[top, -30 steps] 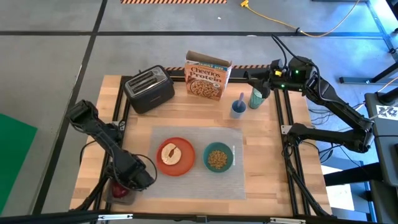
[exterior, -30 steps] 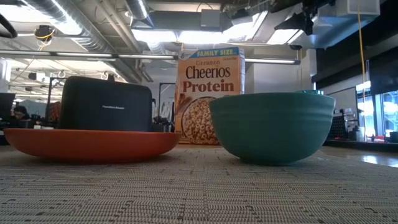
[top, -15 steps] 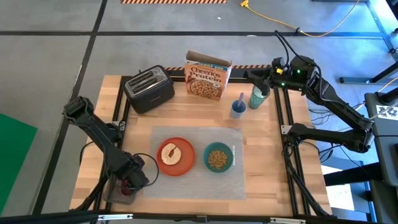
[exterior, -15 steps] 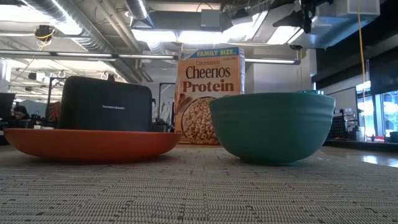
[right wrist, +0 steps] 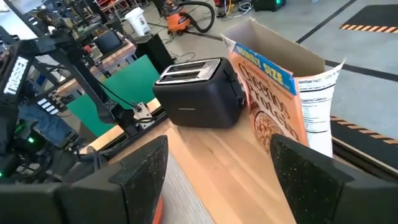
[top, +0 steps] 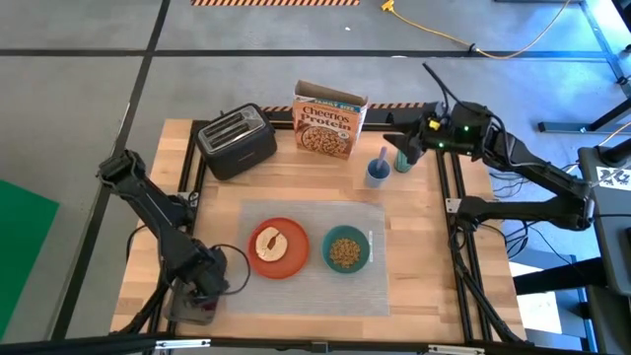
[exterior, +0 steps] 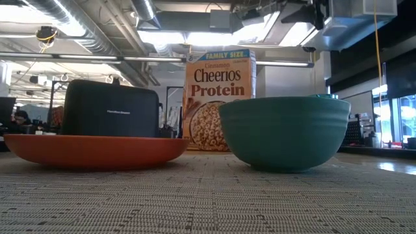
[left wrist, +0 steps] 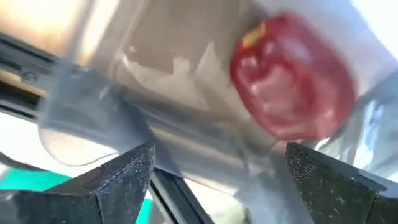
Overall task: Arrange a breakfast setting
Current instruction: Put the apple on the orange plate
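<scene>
Red apple (left wrist: 292, 84) lies just beyond the left gripper's (left wrist: 217, 180) wide-spread, empty fingers.

The scene is being lit evenly from overhead; the red apple (left wrist: 292, 84) is being smeared by blur, with glare around it.

- Back edge crowded: toaster (top: 237, 141), cereal box (top: 328, 122), blue cup (top: 377, 173) and tumbler (top: 403, 159) stand in 1 row.
- Placemat (top: 380, 287) lies bare right of teal bowl (top: 345, 249).
- Plate (top: 279, 247) sits just beside the bowl.
</scene>
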Controlling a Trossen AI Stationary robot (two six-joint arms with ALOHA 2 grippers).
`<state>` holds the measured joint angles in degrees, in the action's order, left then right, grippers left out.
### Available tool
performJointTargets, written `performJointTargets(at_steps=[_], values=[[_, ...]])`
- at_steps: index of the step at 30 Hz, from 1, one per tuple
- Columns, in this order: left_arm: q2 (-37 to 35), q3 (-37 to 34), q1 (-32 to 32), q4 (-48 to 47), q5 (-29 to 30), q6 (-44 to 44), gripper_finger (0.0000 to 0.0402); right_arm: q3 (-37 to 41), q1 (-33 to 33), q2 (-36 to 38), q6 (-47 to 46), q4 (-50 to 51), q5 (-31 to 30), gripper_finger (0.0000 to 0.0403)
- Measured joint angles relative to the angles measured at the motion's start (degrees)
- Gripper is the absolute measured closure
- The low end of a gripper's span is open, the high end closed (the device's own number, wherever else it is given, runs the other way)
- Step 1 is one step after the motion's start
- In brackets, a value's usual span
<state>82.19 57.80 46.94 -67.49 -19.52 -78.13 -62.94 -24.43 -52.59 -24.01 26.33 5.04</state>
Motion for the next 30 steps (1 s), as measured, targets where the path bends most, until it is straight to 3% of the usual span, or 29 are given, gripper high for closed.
performJointTargets(at_steps=[5, 8, 17, 30], values=[[-7.43, -0.08, 0.76, 1.01, 10.89, -18.35, 0.0045, 0.02, 4.28, -0.64, -2.07, -0.15, -4.78, 0.0130], [-8.46, -1.61, 2.08, 4.49, 14.11, -25.81, 0.0048, 0.02, 6.58, -1.02, -2.99, -0.09, -7.29, 0.0130], [-2.48, -6.08, 5.37, 18.72, 11.73, -28.28, 0.0055, 0.02, 11.12, -2.47, -4.84, -0.19, -11.77, 0.0130], [7.97, -6.02, 7.74, 20.67, 7.82, -27.82, 0.0060, 0.02, 11.35, -3.91, -6.40, -0.99, -11.82, 0.0130]])
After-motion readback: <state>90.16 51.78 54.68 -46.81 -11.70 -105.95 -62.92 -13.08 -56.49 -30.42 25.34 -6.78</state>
